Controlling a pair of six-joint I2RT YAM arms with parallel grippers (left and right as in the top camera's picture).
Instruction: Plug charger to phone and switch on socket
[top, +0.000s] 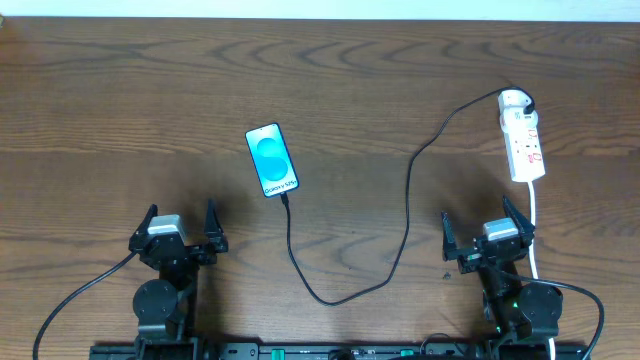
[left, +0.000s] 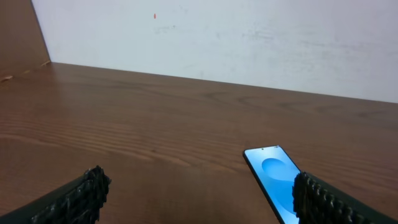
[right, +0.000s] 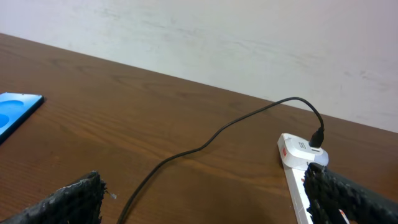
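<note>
Overhead: dark wood table (top: 100, 100), both arms parked at near edge, well apart from each other.

L gripper (top: 181, 222): fingers spread wide, nothing between them. Sits near-left of the phone (top: 272, 160), not touching it. L wrist cam agrees: both pads low in view at the L and R edges, bare wood between; the phone's blue screen shows just beside the R pad.

R gripper (top: 482, 225): also spread wide, holding nothing. Sits on the near side of the socket (top: 522, 140), apart from it. R wrist cam: pads at the lower corners, with bare wood and a run of cable between them.

Phone: flat, screen up, centre-left of table, slightly tilted, light blue w/ darker circles.

Charger (top: 408, 190): thin black cable. One end meets the phone's near short edge; looks plugged in, but cannot confirm how deep it sits. From there it runs toward the near edge, loops round, climbs back up mid-table and arcs over to the socket's far round end, where a black plug sits in it.

Socket: white strip w/ red marks, far R of table, lengthwise away from the arms. Switch position too small to tell. Its thick white cord (top: 533, 215) leaves the near end and passes just beside the R arm.
</note>
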